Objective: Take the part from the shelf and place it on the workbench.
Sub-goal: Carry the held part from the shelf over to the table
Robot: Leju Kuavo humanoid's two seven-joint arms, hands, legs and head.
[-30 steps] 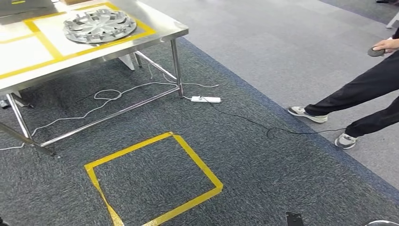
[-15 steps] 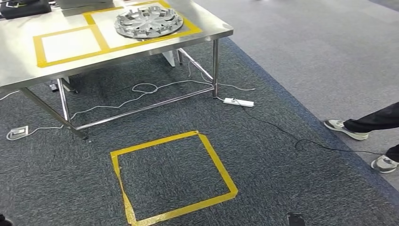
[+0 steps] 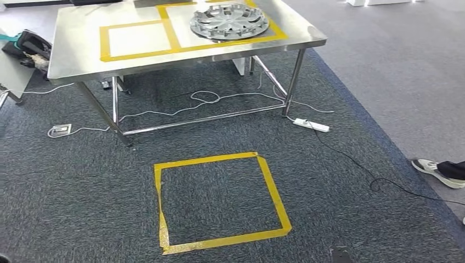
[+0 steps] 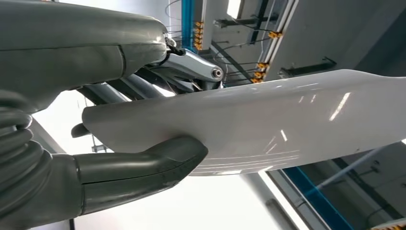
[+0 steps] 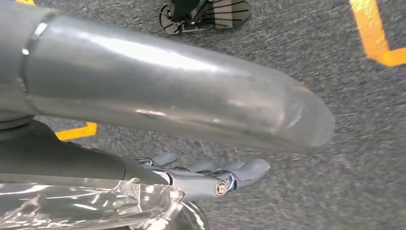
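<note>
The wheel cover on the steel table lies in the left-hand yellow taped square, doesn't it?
Not quite: the head view shows the wheel cover lying in the right-hand yellow taped square on the steel table; the left-hand square holds nothing.

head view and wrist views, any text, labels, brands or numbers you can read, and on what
None can be read in any view.
The workbench and the wheel cover on it show no lettering.
The yellow tape square on the carpet is plain.
The power strip is too small to tell.
The white part the left hand grips bears no marking.
</note>
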